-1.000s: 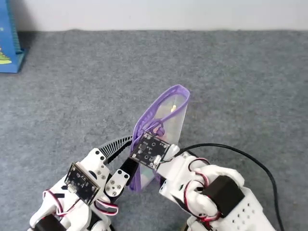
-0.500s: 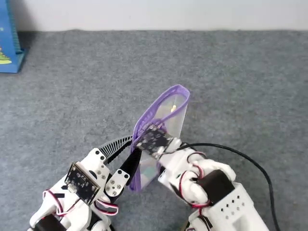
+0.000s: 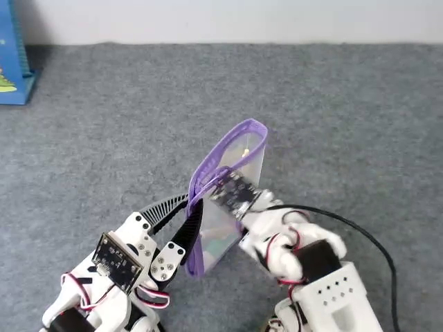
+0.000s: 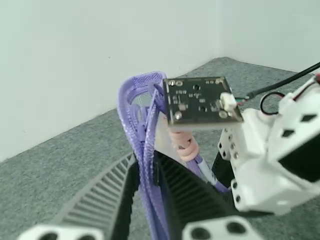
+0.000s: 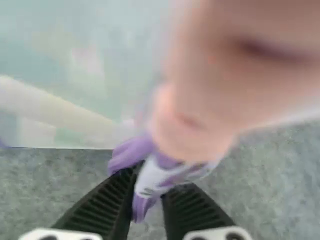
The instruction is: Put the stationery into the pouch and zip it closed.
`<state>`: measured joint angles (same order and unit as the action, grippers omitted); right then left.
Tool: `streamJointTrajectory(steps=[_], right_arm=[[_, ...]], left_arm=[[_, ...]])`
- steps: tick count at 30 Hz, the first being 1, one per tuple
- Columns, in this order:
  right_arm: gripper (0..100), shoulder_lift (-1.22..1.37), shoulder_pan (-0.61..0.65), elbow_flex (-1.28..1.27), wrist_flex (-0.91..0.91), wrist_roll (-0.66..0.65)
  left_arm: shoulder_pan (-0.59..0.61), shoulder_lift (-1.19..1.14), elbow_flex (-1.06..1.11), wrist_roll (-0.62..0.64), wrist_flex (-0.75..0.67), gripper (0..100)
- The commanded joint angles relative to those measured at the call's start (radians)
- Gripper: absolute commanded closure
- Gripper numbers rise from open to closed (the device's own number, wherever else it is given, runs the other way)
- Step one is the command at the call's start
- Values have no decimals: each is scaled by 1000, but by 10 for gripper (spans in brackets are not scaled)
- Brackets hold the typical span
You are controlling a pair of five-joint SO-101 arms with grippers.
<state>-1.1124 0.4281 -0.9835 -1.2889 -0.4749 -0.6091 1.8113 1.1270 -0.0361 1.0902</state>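
Observation:
A clear pouch (image 3: 235, 176) with a purple zipper edge (image 3: 239, 131) stands on end on the grey mat. My left gripper (image 3: 185, 216) is shut on its purple edge (image 4: 142, 125) about midway along, its ribbed fingers (image 4: 120, 175) on either side of the band. My right gripper (image 5: 147, 200) is shut on the pouch's purple pull cord with a pink wrapped part. That cord (image 4: 192, 152) sits at the pouch's opening, under the right arm's camera board (image 3: 235, 194).
A blue box (image 3: 12, 55) stands at the far left edge by the white wall. A black cable (image 3: 360, 235) loops from the right arm toward the front right. Grey mat (image 3: 346, 104) spreads open beyond and beside the pouch.
The right arm has pushed forward along the pouch, its camera board moving up toward the opening. The pouch's top has leaned slightly left. The left gripper has kept its hold.

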Motion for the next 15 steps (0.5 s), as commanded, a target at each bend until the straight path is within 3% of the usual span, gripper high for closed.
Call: streamJointTrajectory(steps=[1,8,15], right_arm=[[989,-85,-156,84,21,-26],[989,-216,-440,117,252,-146],[989,-193,-590,117,510,-143]], left_arm=[[6,14,-18,-18,-25,991],[3,14,-18,-20,-25,991],[6,14,-22,-51,-18,991]])
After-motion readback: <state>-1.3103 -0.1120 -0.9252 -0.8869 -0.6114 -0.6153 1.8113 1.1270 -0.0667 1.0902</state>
